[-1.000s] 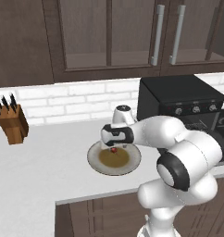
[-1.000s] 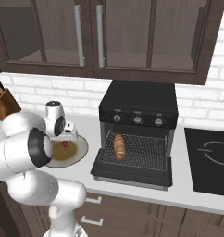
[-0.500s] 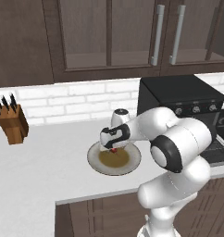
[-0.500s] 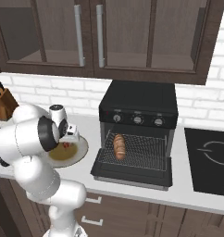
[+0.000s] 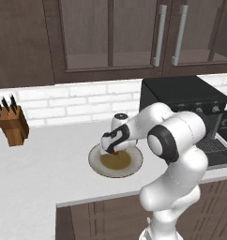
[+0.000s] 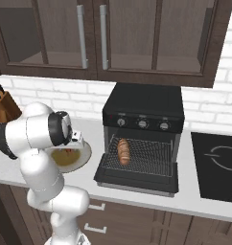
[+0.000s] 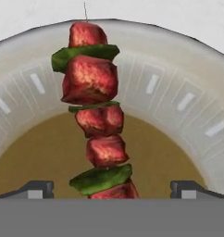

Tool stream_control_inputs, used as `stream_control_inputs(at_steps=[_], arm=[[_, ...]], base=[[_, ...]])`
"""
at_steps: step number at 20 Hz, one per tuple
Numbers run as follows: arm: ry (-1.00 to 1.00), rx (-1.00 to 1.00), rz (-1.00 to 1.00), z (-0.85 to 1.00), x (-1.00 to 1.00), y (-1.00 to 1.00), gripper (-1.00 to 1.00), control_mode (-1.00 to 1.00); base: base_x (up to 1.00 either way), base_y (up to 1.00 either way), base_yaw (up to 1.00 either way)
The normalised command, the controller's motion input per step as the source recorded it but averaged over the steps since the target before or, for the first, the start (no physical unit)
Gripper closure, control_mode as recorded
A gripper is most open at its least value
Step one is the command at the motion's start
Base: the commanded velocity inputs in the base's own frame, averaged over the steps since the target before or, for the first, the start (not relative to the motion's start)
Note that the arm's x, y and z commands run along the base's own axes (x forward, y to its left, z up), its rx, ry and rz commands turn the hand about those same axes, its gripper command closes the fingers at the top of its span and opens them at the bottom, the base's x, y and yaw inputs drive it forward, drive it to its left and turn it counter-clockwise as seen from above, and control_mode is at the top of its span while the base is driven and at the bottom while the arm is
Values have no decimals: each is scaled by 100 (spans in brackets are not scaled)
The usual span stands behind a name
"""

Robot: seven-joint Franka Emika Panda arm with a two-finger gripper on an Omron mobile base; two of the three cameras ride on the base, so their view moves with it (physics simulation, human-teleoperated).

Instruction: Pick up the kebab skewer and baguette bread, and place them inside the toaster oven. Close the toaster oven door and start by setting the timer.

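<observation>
The kebab skewer [image 7: 96, 115], red meat chunks with green pieces on a thin stick, lies across the cream plate [image 7: 178, 69]. My gripper [image 7: 113, 190] hangs low over it, open, one fingertip on each side of the skewer's near end and touching nothing. From the left base view the gripper [image 5: 113, 149] sits just above the plate [image 5: 94, 164], with a bit of red skewer [image 5: 115, 152] under it. The baguette bread [image 6: 123, 151] lies on the wire rack inside the black toaster oven [image 6: 143, 115]. The toaster oven door [image 6: 137, 179] is dropped open.
A wooden knife block [image 5: 12, 124] stands at the far left of the counter by the brick wall. A black cooktop [image 6: 218, 165] lies right of the oven. Dark cabinets hang overhead. The counter's front edge runs just before the plate.
The hand has come down and slightly left onto the plate, and the elbow has swung. The jaws stay open; skewer and baguette have not moved.
</observation>
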Motion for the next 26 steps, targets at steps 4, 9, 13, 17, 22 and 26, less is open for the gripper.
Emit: stream_control_inputs(at_steps=[4,9,13,17,22,26], arm=[[0,0,0,-10,26,2,-100,-100],[0,0,0,-1,7,0,100,-100],[0,0,0,0,-18,0,100,-100],[0,0,1,3,-14,0,100,-100],[-1,2,9,82,-42,-21,100,-100],[-1,3,19,100,-100,-52,100,-100]], base=[[0,0,0],[0,0,0],[0,0,0],[0,0,0],[0,0,0],[0,0,0]])
